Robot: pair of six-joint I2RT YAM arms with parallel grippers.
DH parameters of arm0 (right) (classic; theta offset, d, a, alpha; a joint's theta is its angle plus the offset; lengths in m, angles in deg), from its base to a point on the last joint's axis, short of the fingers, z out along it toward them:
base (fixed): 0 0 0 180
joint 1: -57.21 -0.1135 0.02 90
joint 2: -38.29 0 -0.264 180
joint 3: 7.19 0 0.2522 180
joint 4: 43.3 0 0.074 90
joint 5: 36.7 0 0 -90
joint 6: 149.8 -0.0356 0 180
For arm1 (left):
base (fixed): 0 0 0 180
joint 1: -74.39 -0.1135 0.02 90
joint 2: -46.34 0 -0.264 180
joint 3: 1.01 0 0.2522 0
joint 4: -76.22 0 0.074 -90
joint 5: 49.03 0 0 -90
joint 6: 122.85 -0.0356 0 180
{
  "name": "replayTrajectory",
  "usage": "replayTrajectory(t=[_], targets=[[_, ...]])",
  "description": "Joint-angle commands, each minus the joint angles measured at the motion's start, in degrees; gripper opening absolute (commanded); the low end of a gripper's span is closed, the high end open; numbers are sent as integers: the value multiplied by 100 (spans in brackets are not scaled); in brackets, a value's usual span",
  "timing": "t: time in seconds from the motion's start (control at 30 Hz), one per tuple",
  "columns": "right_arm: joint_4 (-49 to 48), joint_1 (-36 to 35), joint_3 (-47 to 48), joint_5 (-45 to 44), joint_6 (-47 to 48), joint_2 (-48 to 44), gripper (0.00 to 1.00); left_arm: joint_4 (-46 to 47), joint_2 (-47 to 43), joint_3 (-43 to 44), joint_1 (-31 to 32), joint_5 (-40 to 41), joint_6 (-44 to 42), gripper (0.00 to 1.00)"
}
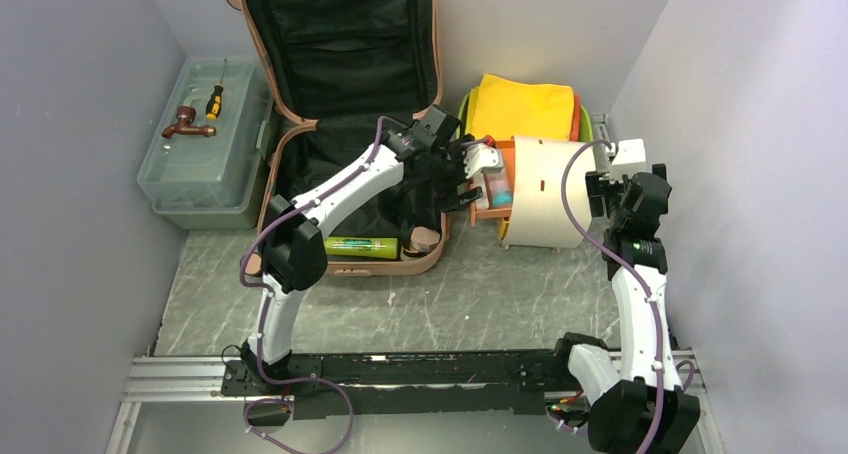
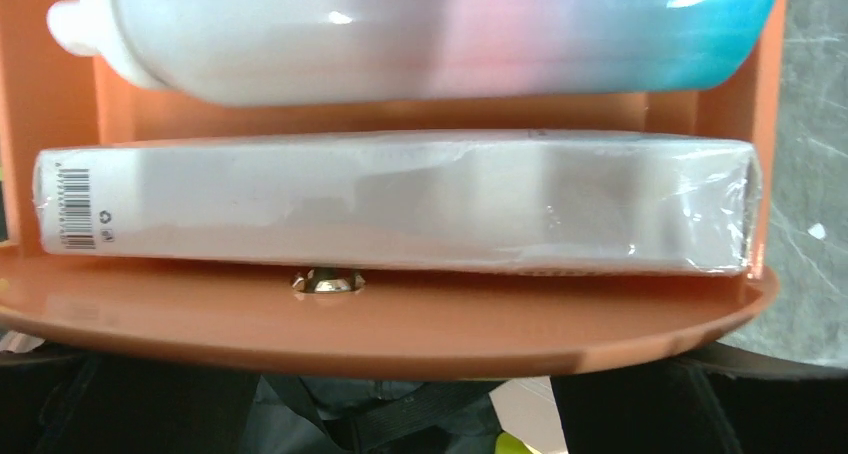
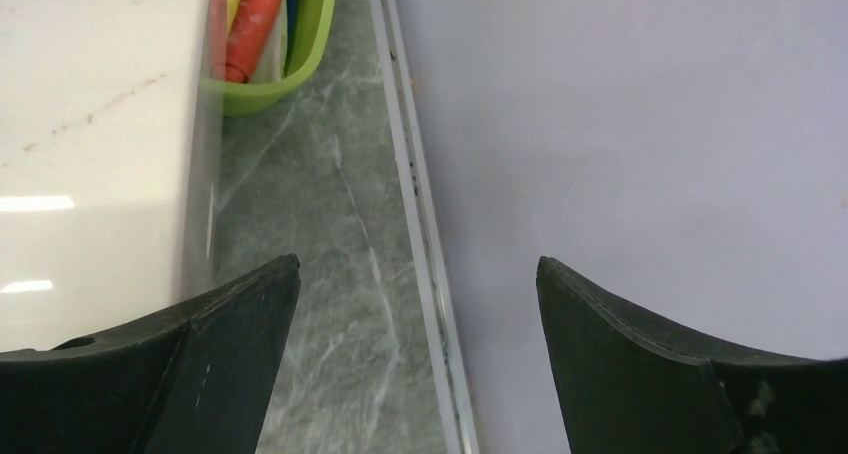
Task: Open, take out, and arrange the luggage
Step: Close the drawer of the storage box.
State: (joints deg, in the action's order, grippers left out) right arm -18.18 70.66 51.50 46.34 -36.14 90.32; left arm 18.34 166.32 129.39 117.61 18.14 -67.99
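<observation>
The luggage (image 1: pixel 400 267) lies open at the back of the top view, its lid leaning on the wall and black lining showing. A green tube (image 1: pixel 360 246) and a brown round thing (image 1: pixel 425 239) lie inside. My left arm reaches across it to an orange rack (image 1: pixel 492 212). My left gripper (image 1: pixel 478 164) (image 2: pixel 406 379) is open at the rack's edge (image 2: pixel 400 324), with a wrapped white box (image 2: pixel 390 204) and a white-pink-blue bottle (image 2: pixel 430 34) just ahead. My right gripper (image 1: pixel 607 181) (image 3: pixel 418 262) is open and holds nothing, between the rack's white panel (image 3: pixel 90 154) and the right wall.
A translucent toolbox (image 1: pixel 205 164) with a screwdriver (image 1: pixel 214 101) and a brown tap fitting stands at the left. A lime green tray (image 3: pixel 290 64) with yellow cloth (image 1: pixel 525 109) sits behind the rack's white curved panel (image 1: pixel 545 194). The side wall (image 3: pixel 620 124) is close on the right.
</observation>
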Motion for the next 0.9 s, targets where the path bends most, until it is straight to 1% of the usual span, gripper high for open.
replayTrajectory(t=[0.0, 0.1, 0.17, 0.23, 0.33, 0.47, 0.53, 0.63, 0.77, 0.87], targets=[[-539, -229, -102, 1087, -126, 203, 92, 36, -70, 98, 80, -1030, -385, 99], [-586, -222, -112, 737, 38, 310, 92, -347, -210, 270, -111, -1521, -426, 99], [-596, -201, -34, 303, 72, 377, 97, -660, -337, 380, -214, -1843, -561, 99], [-582, -108, 110, 163, 39, 431, 99, -755, -529, 308, -275, -2035, -674, 100], [-561, 33, 349, 102, -156, 637, 99, -722, -685, 174, -312, -1868, -706, 99], [-389, 97, 853, -585, -477, 1213, 99, -607, -714, 0, -355, -1525, -808, 99], [-336, 159, 1013, -783, -592, 1434, 99, -635, -768, -10, -413, -1480, -878, 99], [-373, 201, 1068, -621, -624, 1613, 99, -552, -842, 4, -503, -1452, -960, 100], [-398, 216, 1214, -410, -685, 1853, 99, -564, -608, 243, -525, -1396, -992, 100], [-415, 215, 1354, 55, -678, 2017, 99, -648, -391, 418, -528, -1559, -985, 99]])
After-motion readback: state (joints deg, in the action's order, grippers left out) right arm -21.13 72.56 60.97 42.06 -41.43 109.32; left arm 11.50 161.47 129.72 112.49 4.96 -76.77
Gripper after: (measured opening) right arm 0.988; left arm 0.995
